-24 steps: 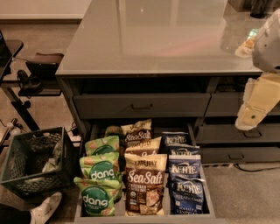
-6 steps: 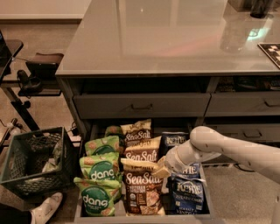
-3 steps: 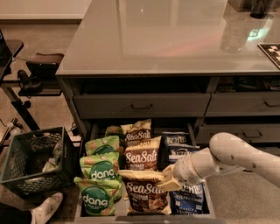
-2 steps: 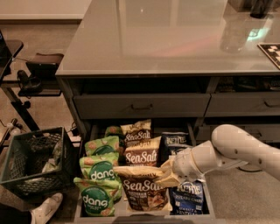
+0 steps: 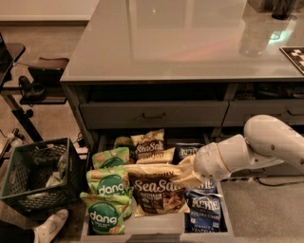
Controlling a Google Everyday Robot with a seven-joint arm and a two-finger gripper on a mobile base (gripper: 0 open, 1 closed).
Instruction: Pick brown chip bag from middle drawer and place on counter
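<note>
My gripper (image 5: 184, 176) reaches in from the right over the open middle drawer (image 5: 226, 214) and is shut on the top right corner of a brown chip bag (image 5: 154, 191). The bag shows white "Sea Salt" script and hangs tilted, lifted a little above the middle lane. A second brown Sea Salt bag (image 5: 148, 146) lies further back in the same lane. The glossy grey counter (image 5: 180, 38) spreads above the cabinet.
Green "dang" bags (image 5: 109, 186) fill the left lane and blue "Kettle" bags (image 5: 204, 211) the right. A shut drawer front with a small handle (image 5: 154, 115) is above. A dark crate (image 5: 40, 173) and a shoe (image 5: 50, 226) are at left. Dark objects (image 5: 284, 7) stand at the counter's far right.
The arm came down from the right into the drawer, closed on the front brown bag, and has raised and tilted it toward the right.
</note>
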